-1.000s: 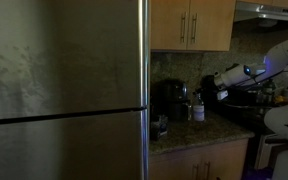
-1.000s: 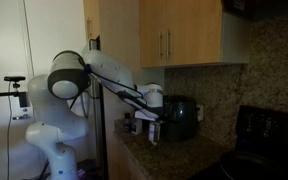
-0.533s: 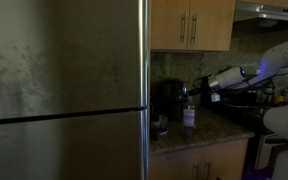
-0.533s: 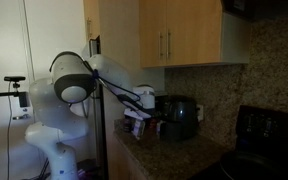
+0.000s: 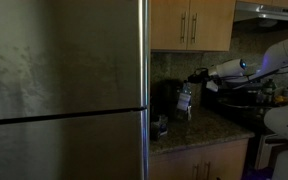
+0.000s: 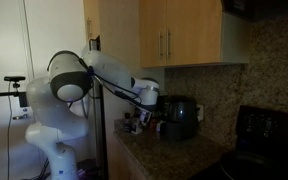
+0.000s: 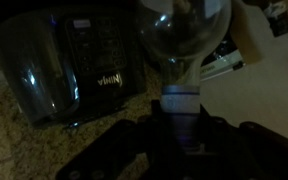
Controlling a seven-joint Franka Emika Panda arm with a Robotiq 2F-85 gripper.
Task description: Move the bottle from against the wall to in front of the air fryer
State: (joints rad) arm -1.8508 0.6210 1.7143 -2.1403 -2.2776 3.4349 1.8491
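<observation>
Beside air fryer (image 5: 168,97), bottle (image 5: 184,100) tilted, base downward

The bottle (image 7: 184,40) occupies the upper centre, its rounded glass body toward the top edge. Its neck, with a pale band, runs down into the gripper (image 7: 181,140), whose dark jaws bear on it from both sides. The air fryer (image 7: 69,60) stands just left of the bottle, lettering upside down, on a mottled countertop (image 7: 4,130).

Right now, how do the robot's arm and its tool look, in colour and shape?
The arm is white, made of thick rounded links, with a large round joint ringed in dark grey. The tool at its end is black. Dark cables and small blue markings can be made out in this dim light.
</observation>
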